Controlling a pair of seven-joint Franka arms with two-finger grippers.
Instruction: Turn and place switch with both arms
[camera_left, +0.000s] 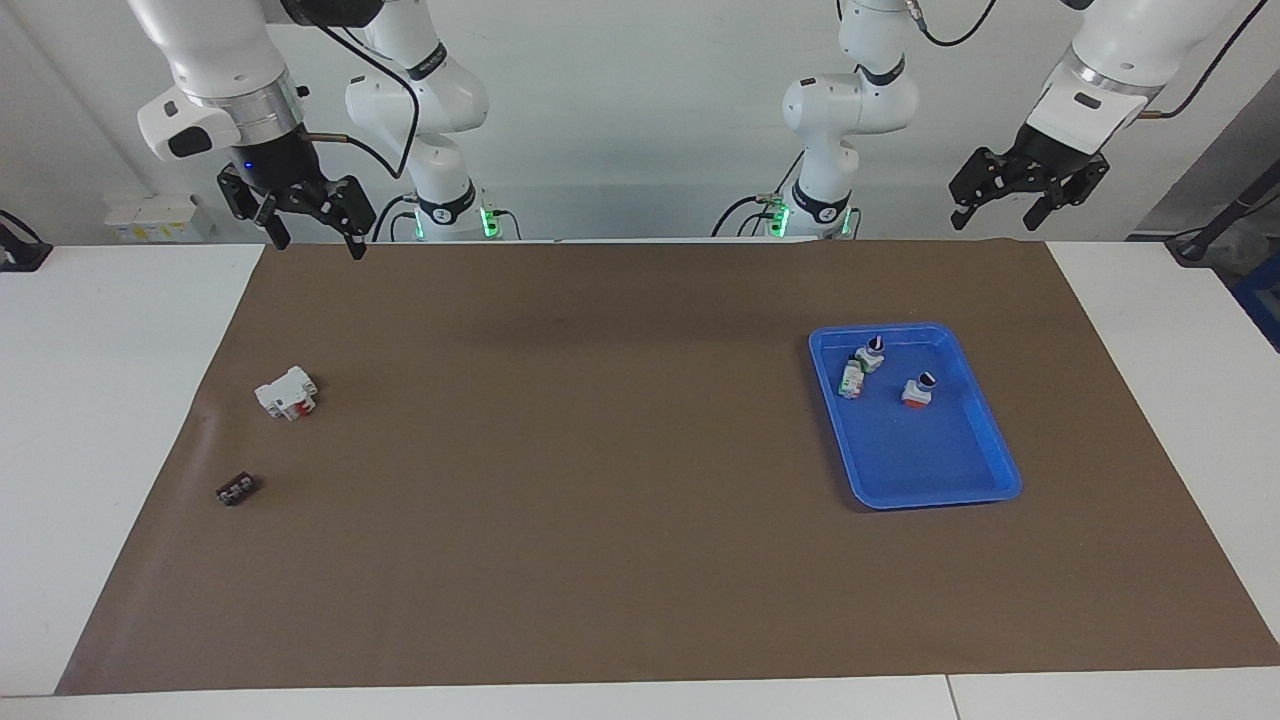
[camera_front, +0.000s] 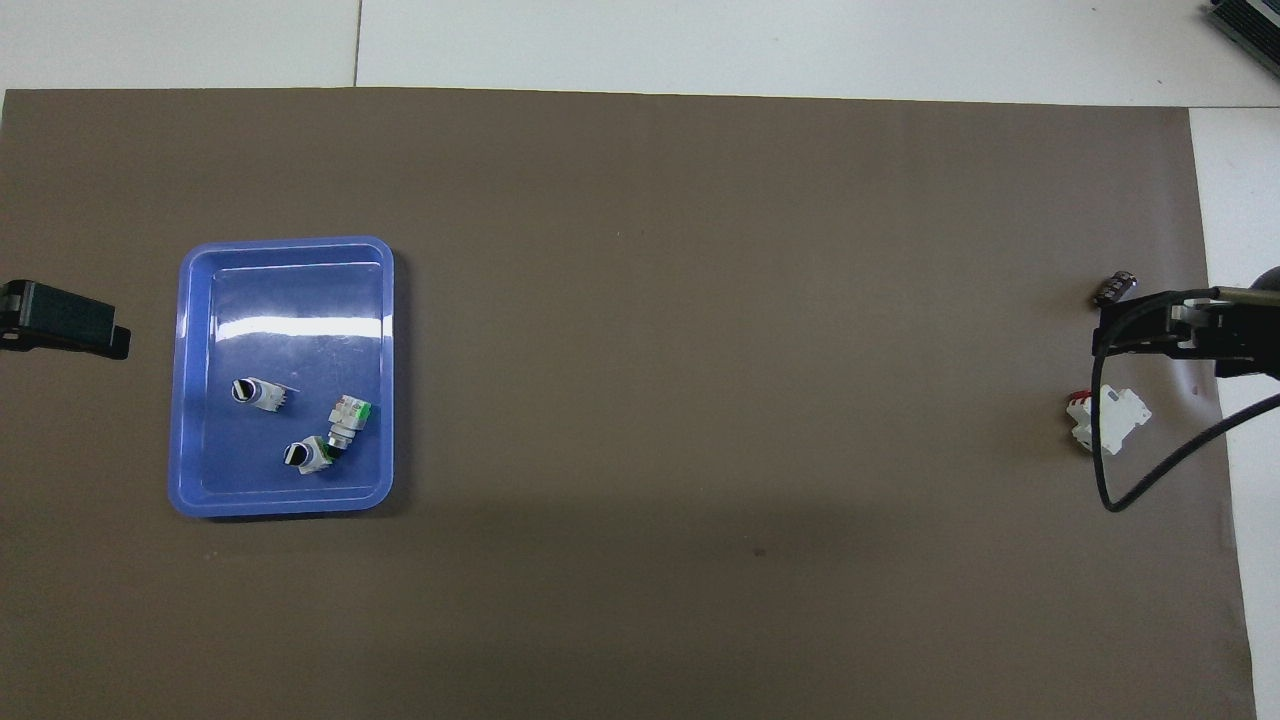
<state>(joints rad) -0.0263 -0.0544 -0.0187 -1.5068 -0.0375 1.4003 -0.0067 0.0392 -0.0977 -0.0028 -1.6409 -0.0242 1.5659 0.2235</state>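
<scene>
Green-ended white-grey switch (camera_left: 851, 379) lies loose in the blue plastic tray (camera_left: 985, 450), off to the side of the empty, open left gripper (camera_left: 1010, 212); right gripper (camera_left: 312, 235) waits, open.

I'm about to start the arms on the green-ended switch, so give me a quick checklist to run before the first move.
1. Switch found: ok. The switch lies on its side in the blue tray, toward the left arm's end of the table.
2. Room around it for a grasp: not ok. It lies against a second knob switch. The red-ended switch lies apart.
3. Left gripper ready: ok. It is open, empty and raised at the left arm's end.
4. Right gripper ready: ok. It is open, empty and raised at the right arm's end.
5. Knob position: cannot tell.
</scene>
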